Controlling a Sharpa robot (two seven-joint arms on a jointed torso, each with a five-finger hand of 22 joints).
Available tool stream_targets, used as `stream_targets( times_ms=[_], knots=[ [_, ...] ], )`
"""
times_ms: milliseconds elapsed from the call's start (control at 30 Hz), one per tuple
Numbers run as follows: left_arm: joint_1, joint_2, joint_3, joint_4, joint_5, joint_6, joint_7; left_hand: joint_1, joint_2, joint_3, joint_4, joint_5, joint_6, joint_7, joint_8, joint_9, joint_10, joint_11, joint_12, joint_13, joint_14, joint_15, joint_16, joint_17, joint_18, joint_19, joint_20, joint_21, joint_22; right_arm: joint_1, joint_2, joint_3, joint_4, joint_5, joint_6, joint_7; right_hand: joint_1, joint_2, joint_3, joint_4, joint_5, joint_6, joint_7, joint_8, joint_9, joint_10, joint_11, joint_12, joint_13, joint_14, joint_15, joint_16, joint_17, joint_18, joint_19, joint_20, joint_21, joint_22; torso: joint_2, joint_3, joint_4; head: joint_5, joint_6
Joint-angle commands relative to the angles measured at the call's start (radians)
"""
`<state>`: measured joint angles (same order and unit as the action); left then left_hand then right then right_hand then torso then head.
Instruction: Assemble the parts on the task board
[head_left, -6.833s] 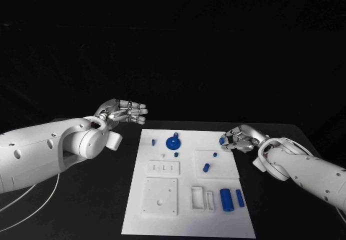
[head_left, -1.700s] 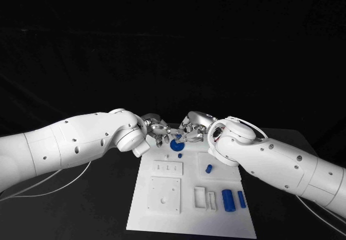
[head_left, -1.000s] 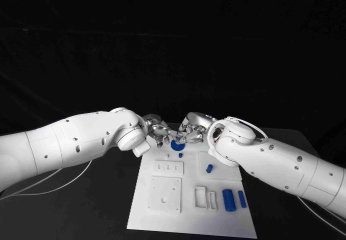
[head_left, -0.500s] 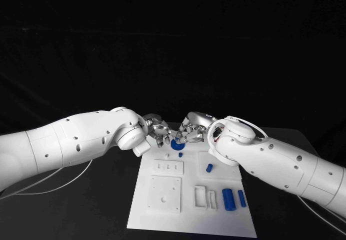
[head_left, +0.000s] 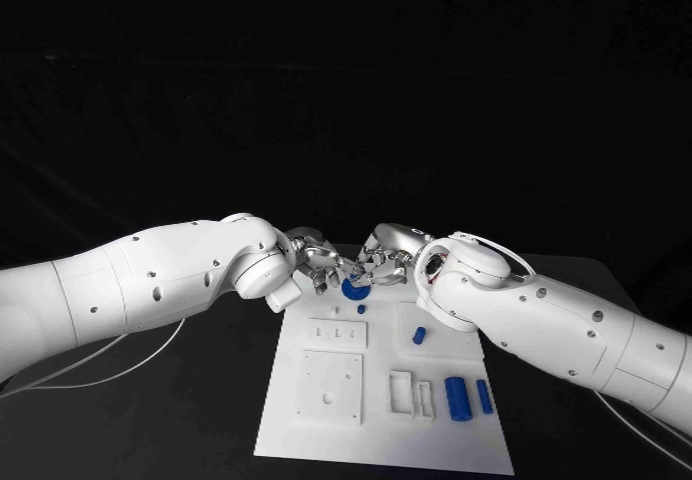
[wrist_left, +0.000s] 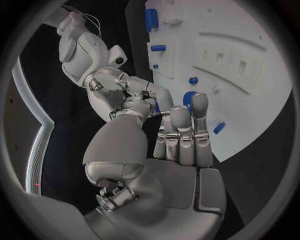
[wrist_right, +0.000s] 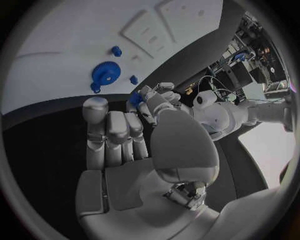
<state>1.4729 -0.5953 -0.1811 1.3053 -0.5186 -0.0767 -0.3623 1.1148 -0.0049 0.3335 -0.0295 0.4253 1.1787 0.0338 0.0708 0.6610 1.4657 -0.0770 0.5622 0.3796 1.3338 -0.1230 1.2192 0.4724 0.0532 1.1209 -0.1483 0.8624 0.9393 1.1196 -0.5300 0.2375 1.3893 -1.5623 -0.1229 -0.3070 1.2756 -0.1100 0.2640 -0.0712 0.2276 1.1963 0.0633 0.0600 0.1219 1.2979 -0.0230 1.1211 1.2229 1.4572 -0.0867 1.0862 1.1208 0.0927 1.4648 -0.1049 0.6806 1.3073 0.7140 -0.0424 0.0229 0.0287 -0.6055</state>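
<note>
Left hand (head_left: 320, 262) and right hand (head_left: 382, 262) meeting fingertip to fingertip above far end of task board (head_left: 378, 440). Small blue part (wrist_right: 135, 98) sitting between fingertips of both hands; which hand is gripping, cannot tell; its long axis too hidden to read. Blue gear (head_left: 353, 290) lying flat on board just below hands. Two blue cylinders (head_left: 466, 398) lying side by side at near right, long axes running along board length. Short blue peg (head_left: 418, 336) resting mid-board.

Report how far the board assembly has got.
Done: a blue gear already sits at the far end of the white board. In hand: the left hand and right hand meet above it, the left hand pinching a small blue piece. Left: two blue cylinders and a blue peg lie loose.
</note>
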Motion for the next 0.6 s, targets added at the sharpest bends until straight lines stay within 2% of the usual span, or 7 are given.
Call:
stream_targets(
  times_ms=[33, 133, 200, 233, 300, 400, 600],
  knots=[
    [0.001, 0.002, 0.0, 0.001, 0.016, 0.002, 0.004, -0.005, -0.002, 0.09, -0.085, 0.015, 0.052, -0.045, 0.006, 0.221, 0.009, -0.005, -0.004, 0.001, 0.002, -0.008, 0.005, 0.003, -0.016, 0.007, -0.001, -0.006, 0.004, -0.002, -0.004, 0.0, 0.001, -0.001, -0.037, 0.017, 0.001, -0.013, -0.002, 0.007, 0.003, -0.015, 0.001, 0.003, -0.007, -0.013, -0.001, -0.013, -0.01, -0.006, -0.001, -0.013, -0.01, -0.007, 0.042, -0.003, -0.024, 0.068, -0.001, -0.0002, 0.0006, -0.002, -0.001],
    [0.001, 0.001, 0.0, 0.0, 0.018, 0.0, 0.005, -0.019, -0.011, 0.104, -0.096, 0.05, 0.065, -0.049, 0.001, 0.259, 0.019, -0.007, -0.01, -0.001, 0.004, -0.01, 0.007, 0.013, -0.018, 0.011, -0.004, -0.012, 0.013, -0.004, -0.013, 0.0, 0.002, 0.007, -0.069, 0.023, -0.006, -0.026, -0.011, 0.015, -0.008, -0.047, 0.011, 0.002, -0.013, -0.022, 0.004, -0.027, -0.022, -0.007, 0.003, -0.025, -0.019, -0.004, 0.041, -0.001, -0.051, 0.06, -0.001, -0.0003, -0.0005, 0.0, -0.001],
    [0.001, 0.0, 0.0, 0.0, 0.018, -0.003, 0.006, -0.02, -0.012, 0.107, -0.1, 0.058, 0.068, -0.05, 0.0, 0.266, 0.023, -0.007, -0.01, 0.0, 0.005, -0.011, 0.008, 0.016, -0.018, 0.012, -0.004, -0.015, 0.016, -0.006, -0.022, 0.0, 0.002, 0.02, -0.087, 0.031, -0.01, -0.039, -0.033, 0.028, -0.024, -0.078, 0.02, 0.004, -0.021, -0.033, 0.011, -0.04, -0.034, -0.012, 0.008, -0.045, -0.032, 0.002, 0.037, 0.005, -0.088, 0.049, -0.002, -0.0003, -0.0021, 0.0, -0.001],
    [0.001, -0.001, 0.0, -0.001, 0.018, -0.004, 0.006, -0.021, -0.012, 0.107, -0.1, 0.062, 0.07, -0.05, 0.001, 0.268, 0.024, -0.007, -0.01, 0.001, 0.006, -0.011, 0.008, 0.017, -0.018, 0.013, -0.004, -0.015, 0.017, -0.007, -0.026, 0.0, 0.003, 0.025, -0.095, 0.035, -0.025, -0.055, -0.06, 0.041, -0.002, -0.097, 0.026, 0.004, -0.026, -0.045, 0.015, -0.054, -0.045, -0.018, 0.012, -0.063, -0.045, 0.006, 0.033, 0.008, -0.122, 0.039, -0.002, -0.0002, -0.0022, 0.0, 0.0],
    [0.001, -0.001, 0.0, -0.002, 0.017, -0.007, 0.006, -0.025, -0.012, 0.111, -0.105, 0.064, 0.072, -0.051, -0.003, 0.277, 0.027, -0.008, -0.012, 0.002, 0.008, -0.012, 0.007, 0.024, -0.019, 0.016, -0.006, -0.019, 0.024, -0.01, -0.034, 0.0, 0.006, 0.033, -0.106, 0.04, -0.018, -0.055, -0.127, 0.064, 0.017, -0.145, 0.037, 0.006, -0.046, -0.059, 0.024, -0.071, -0.062, -0.021, 0.018, -0.08, -0.057, 0.013, 0.031, 0.015, -0.154, 0.027, -0.001, -0.0001, -0.0017, 0.0, 0.0],
    [0.001, -0.002, 0.0, -0.003, 0.012, -0.009, 0.004, -0.024, -0.014, 0.112, -0.109, 0.07, 0.076, -0.051, -0.002, 0.276, 0.031, -0.008, -0.011, 0.003, 0.011, -0.013, 0.007, 0.026, -0.019, 0.017, -0.006, -0.02, 0.026, -0.014, -0.051, 0.0, 0.015, 0.043, -0.117, 0.048, 0.015, -0.055, -0.216, 0.116, 0.03, -0.169, 0.043, 0.004, -0.052, -0.082, 0.029, -0.084, -0.094, -0.029, 0.023, -0.108, -0.076, 0.022, 0.036, 0.023, -0.216, 0.004, -0.001, 0.0006, -0.0011, 0.0, 0.001],
    [0.001, -0.006, 0.0, -0.005, -0.003, -0.011, -0.001, -0.024, -0.014, 0.113, -0.111, 0.07, 0.077, -0.052, -0.002, 0.275, 0.032, -0.008, -0.011, 0.003, 0.012, -0.013, 0.007, 0.027, -0.019, 0.018, -0.006, -0.021, 0.028, -0.026, -0.104, 0.0, 0.051, 0.064, -0.127, 0.065, 0.028, -0.059, -0.237, 0.132, 0.038, -0.182, 0.046, 0.004, -0.052, -0.1, 0.032, -0.091, -0.126, -0.035, 0.025, -0.127, -0.089, 0.024, 0.037, 0.026, -0.269, -0.006, 0.0, 0.001, -0.001, 0.005, 0.001]
  ],
)
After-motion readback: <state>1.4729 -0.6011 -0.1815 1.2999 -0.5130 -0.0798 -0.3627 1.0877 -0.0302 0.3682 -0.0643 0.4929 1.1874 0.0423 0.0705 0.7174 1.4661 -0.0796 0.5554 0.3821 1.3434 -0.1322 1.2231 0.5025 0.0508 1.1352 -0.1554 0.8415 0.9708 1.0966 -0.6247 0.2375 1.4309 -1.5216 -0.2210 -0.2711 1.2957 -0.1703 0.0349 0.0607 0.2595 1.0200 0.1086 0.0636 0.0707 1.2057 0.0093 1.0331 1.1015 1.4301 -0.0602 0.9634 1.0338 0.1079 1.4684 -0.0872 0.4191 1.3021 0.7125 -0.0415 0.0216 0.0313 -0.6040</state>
